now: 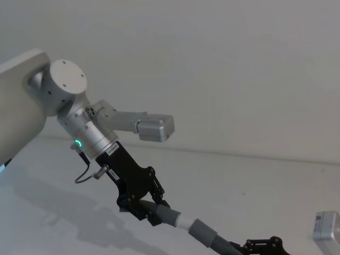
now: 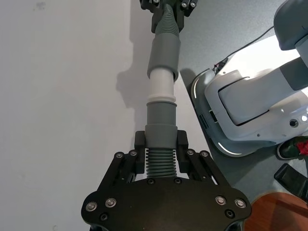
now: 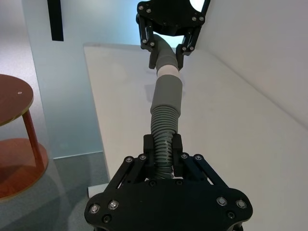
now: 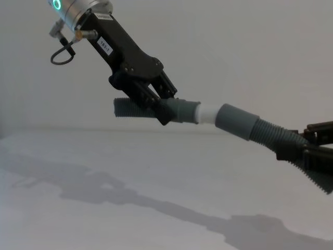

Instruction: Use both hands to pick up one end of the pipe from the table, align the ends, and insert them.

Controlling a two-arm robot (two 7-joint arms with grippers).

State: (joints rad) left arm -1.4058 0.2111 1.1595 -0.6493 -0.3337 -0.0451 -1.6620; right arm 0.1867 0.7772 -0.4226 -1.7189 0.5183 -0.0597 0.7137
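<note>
While both hose pieces hang above the plain matte white table (image 4: 104, 219), the black ridged left gripper (image 4: 156, 107) pinches the dark grey ribbed hose piece with the narrow cuff (image 4: 179, 111), its short white tube tip (image 4: 207, 113) entering the wider grey socket cuff (image 4: 237, 121), whose ribbed hose (image 4: 273, 133) the black right gripper (image 3: 162, 151) clamps.

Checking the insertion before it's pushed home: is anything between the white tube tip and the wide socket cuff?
Nothing visible. The white tube tip already meets the mouth of the socket cuff, both pieces held above the table by the left gripper and right gripper.
</note>
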